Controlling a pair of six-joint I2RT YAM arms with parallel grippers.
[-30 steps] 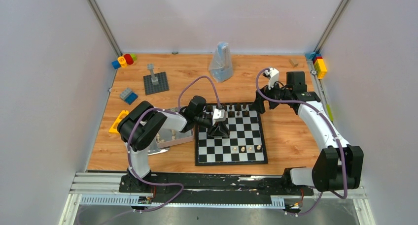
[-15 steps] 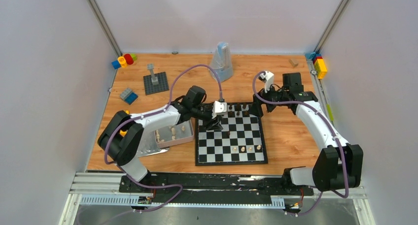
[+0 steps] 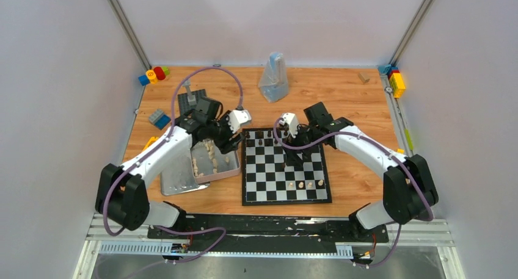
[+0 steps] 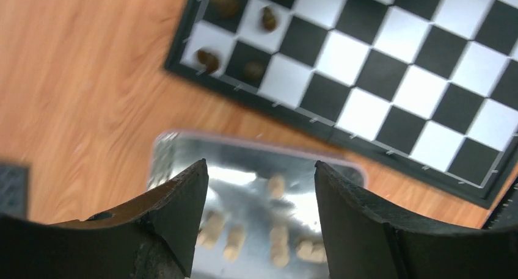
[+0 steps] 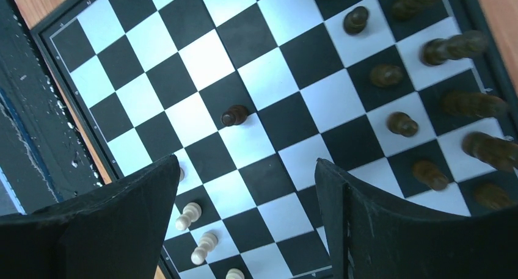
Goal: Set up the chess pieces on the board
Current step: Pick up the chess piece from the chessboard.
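While hanging above the rectangular silver metal tin, grips nothing: left gripper released, black fingers spread wide, only air between. Down in the tin, a loose scatter of cream turned chess pieces, lying on their sides. Tin itself on the wooden surface, just beside the left edge of the flat square board of black and white squares with a thin black border.

Over the board's far half, toward its right side: right gripper, likewise released, jaws well apart, holding nothing. Below it, near the board's middle, a lone dark pawn, upright, apart from every other piece and touching neither finger. Along the two far rows, dark brown turned chess pieces, upright, with gaps between some. Near the board's front edge, four cream figures, upright, close together, right of centre.

Elsewhere on the surface, well apart from the board: a crumpled clear plastic bag at the far middle, coloured toy bricks in the far left corner and more at the far right, a small dark grey studded plate partly behind the left arm.
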